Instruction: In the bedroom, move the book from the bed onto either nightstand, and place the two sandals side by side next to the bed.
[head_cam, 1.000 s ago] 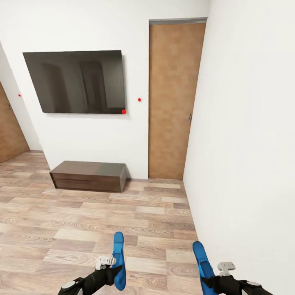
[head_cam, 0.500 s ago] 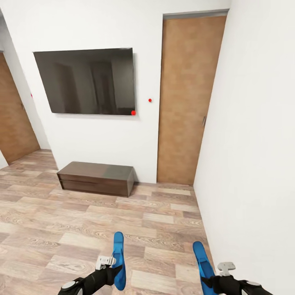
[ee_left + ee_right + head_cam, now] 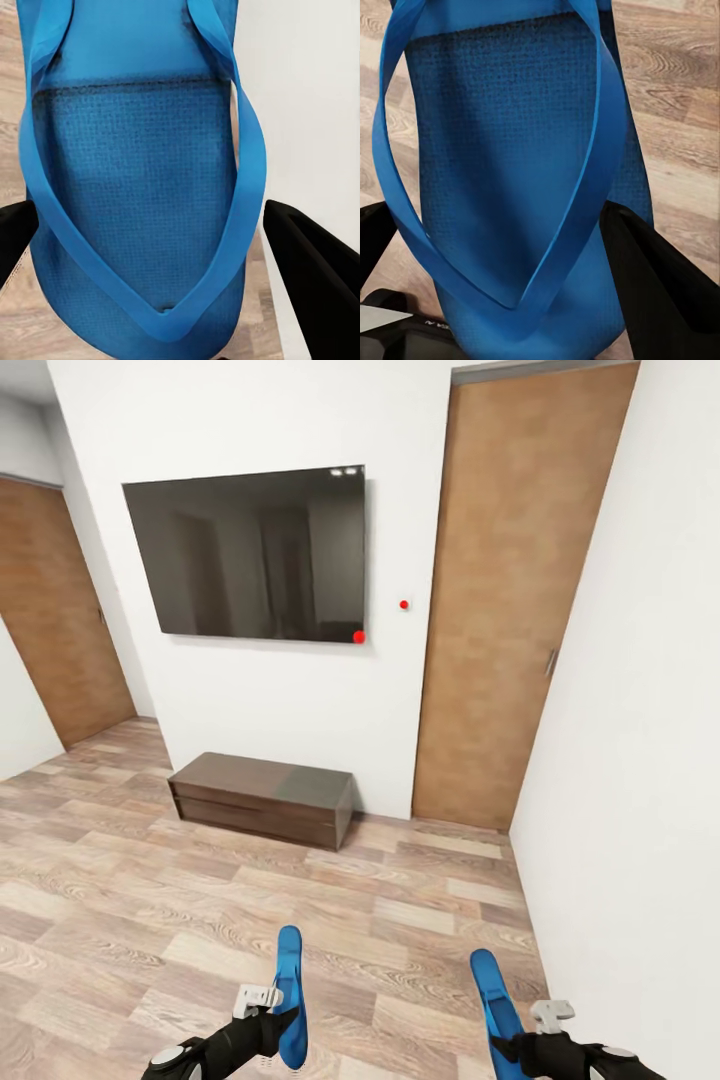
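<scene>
I hold one bright blue sandal in each hand. The left sandal (image 3: 290,995) stands on edge in my left gripper (image 3: 277,1022), low in the head view over the plank floor. In the left wrist view this sandal (image 3: 135,187) sits strap-up between the black fingers (image 3: 319,281). The right sandal (image 3: 492,995) rises from my right gripper (image 3: 512,1045) close to the white wall. The right wrist view has that sandal (image 3: 510,150) with its strap, clamped between dark fingers (image 3: 660,296). The bed, the book and the nightstands are out of view.
A dark TV (image 3: 255,555) hangs on the white wall ahead, with a low dark brown cabinet (image 3: 265,795) below it. A wooden door (image 3: 510,610) stands to its right, another door (image 3: 60,610) at far left. A white wall (image 3: 640,780) runs close along my right.
The camera has moved: the TV, cabinet and doors have slid rightward and grown in the picture, and the far-left door has come into fuller view. Both arms keep their pose, holding the sandals.
</scene>
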Controlling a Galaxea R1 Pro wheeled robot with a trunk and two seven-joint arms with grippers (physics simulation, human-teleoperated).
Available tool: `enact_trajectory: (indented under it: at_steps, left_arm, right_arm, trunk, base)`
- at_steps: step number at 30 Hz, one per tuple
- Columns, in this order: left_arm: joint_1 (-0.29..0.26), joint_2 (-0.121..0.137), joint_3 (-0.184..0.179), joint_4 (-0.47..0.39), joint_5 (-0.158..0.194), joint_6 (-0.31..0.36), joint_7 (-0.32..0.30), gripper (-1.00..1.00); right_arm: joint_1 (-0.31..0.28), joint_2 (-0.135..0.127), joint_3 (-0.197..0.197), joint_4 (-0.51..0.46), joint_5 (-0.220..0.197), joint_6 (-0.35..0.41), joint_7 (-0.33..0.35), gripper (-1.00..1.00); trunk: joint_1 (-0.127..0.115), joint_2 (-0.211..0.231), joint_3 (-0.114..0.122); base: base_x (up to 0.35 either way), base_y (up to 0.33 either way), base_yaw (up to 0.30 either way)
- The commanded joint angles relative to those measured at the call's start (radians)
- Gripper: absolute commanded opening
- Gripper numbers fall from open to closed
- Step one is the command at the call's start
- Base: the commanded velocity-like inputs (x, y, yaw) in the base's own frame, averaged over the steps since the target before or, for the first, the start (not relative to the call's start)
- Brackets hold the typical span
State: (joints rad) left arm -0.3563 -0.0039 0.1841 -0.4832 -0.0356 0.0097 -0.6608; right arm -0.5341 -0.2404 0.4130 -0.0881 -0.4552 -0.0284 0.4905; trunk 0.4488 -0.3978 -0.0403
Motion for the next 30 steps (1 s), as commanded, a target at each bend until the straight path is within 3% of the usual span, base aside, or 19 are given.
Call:
enact_trajectory:
  at_steps: [1,6,25,30]
  left_arm:
    - [-0.001,-0.001,0.006,0.0,-0.003,0.001,-0.006,-1.0]
    - [-0.001,-0.001,0.006,0.0,-0.003,0.001,-0.006,-1.0]
    - [-0.001,-0.001,0.006,0.0,-0.003,0.001,-0.006,-1.0]
    - [-0.001,-0.001,0.006,0.0,-0.003,0.001,-0.006,-1.0]
  right_arm:
    - [-0.001,0.0,0.007,0.001,-0.01,-0.002,0.002,-1.0]
    - [-0.001,0.0,0.007,0.001,-0.01,-0.002,0.0,-1.0]
    - [-0.001,0.0,0.007,0.001,-0.01,-0.002,0.001,-1.0]
    - [-0.001,0.0,0.007,0.001,-0.01,-0.002,0.003,-1.0]
  trunk:
    - [0.001,-0.002,-0.002]
    - [0.001,-0.002,-0.002]
    - [0.001,-0.002,-0.002]
    - [0.001,-0.002,-0.002]
  base:
    - [0.329,0.0,0.022]
    - [0.329,0.0,0.135]
    - [0.329,0.0,0.278]
    - [0.329,0.0,0.103]
